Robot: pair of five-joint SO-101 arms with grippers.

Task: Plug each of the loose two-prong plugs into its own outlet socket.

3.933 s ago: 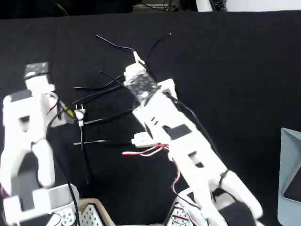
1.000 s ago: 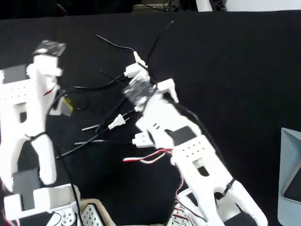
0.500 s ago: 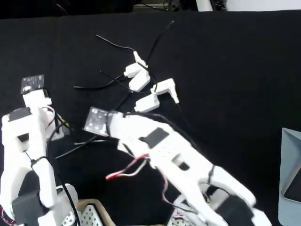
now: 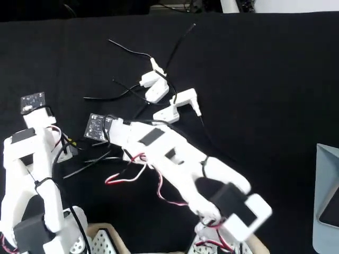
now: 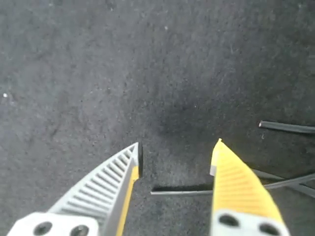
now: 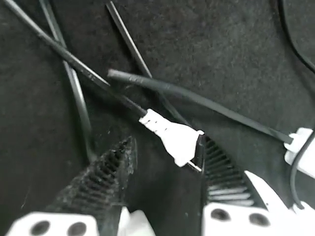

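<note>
Black cloth (image 4: 265,79): right gripper (image 6: 164,142) swung from outlet sockets (image 4: 183,98) to loose plug (image 6: 174,140); jaws wide, astride it, grasp pending. Left gripper (image 5: 177,160) wide, empty.

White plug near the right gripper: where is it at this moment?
In the right wrist view, the white plug lies on the black cloth inside the open right gripper, close against one of its fingers, beside crossing black cords.

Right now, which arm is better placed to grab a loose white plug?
Right. The right end effector, open, straddles the white plug on the cloth. The left end effector is open over a black cable, no plug by it.
</note>
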